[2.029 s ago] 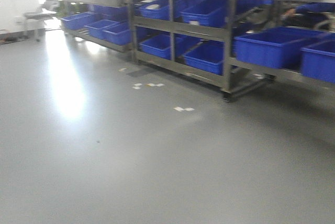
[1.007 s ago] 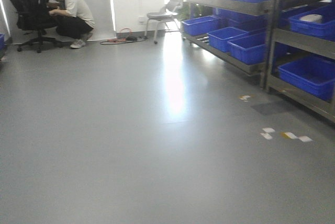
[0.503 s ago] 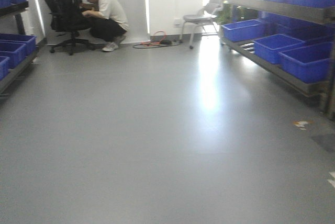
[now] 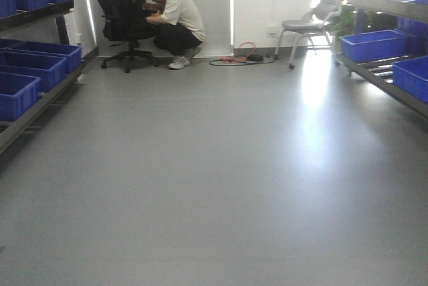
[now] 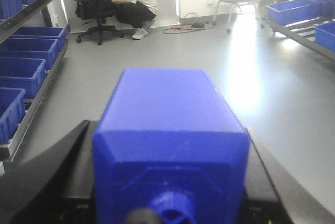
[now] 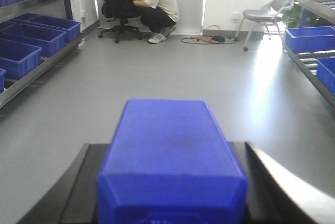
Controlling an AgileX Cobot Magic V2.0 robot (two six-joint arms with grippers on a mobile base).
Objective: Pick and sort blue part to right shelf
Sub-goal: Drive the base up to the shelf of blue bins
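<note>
The left gripper clamps a blue part by its flat sides, and the right gripper clamps another blue part. Both look like stiff, light, slick plastic. The right shelf stands well apart, at the floor's right edge.

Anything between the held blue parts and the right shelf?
Nothing visible. Bare floor runs from the blue parts to the right shelf; the grey chair, cable and crouching person sit by the far wall.

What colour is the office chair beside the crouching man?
Black. The office chair shows best in the exterior front-facing view.
</note>
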